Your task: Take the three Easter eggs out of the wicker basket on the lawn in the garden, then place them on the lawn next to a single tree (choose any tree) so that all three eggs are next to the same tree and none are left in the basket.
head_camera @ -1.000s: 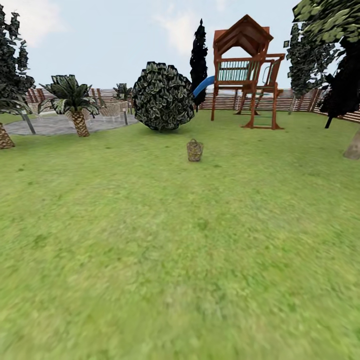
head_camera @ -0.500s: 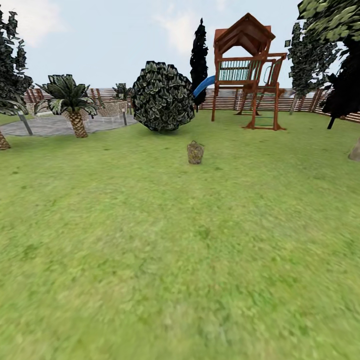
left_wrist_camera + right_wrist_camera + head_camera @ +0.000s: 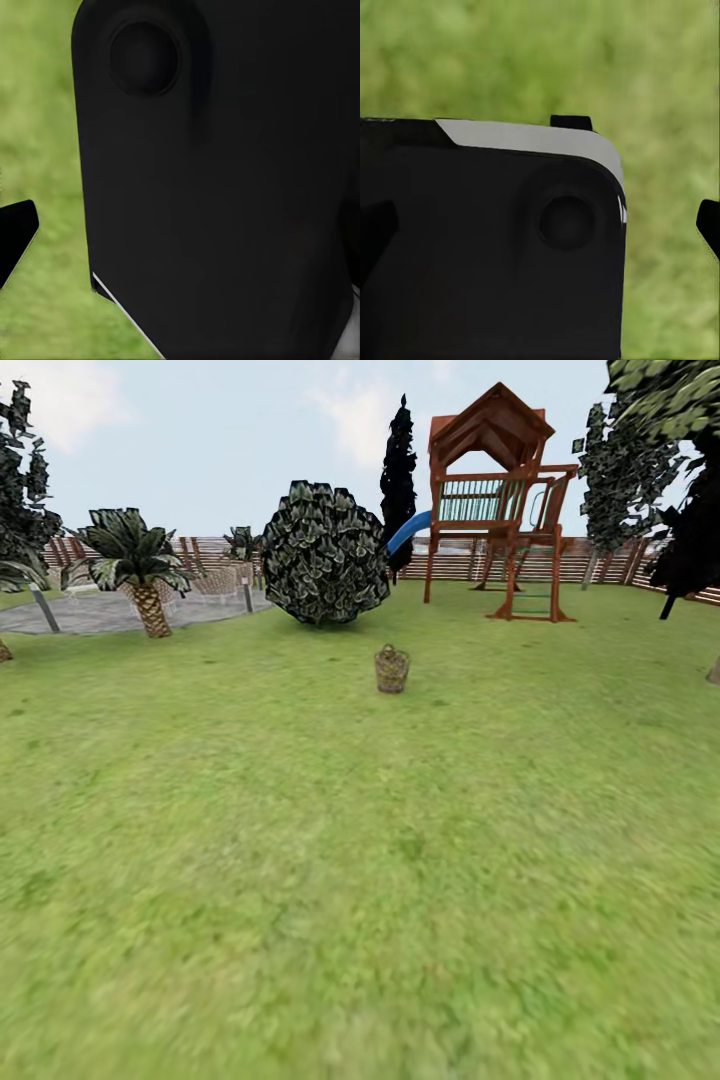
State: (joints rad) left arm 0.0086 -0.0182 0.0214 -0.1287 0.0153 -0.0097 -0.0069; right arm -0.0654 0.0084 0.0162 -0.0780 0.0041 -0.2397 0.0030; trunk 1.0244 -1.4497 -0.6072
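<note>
One wicker basket (image 3: 392,668) far off on lawn (image 3: 360,860); eggs prob. inside, unclear; tool states can't tell.

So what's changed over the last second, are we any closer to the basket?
Only the view has shifted: the camera has crept slightly forward, so the palm slid a little left, and the trunk at the right edge has almost left the picture. The basket looks barely larger, still standing on the lawn before the round bush. Nothing was grasped or released.

One wicker basket (image 3: 392,669), one round shrub (image 3: 326,554), one playset (image 3: 497,500)
</note>
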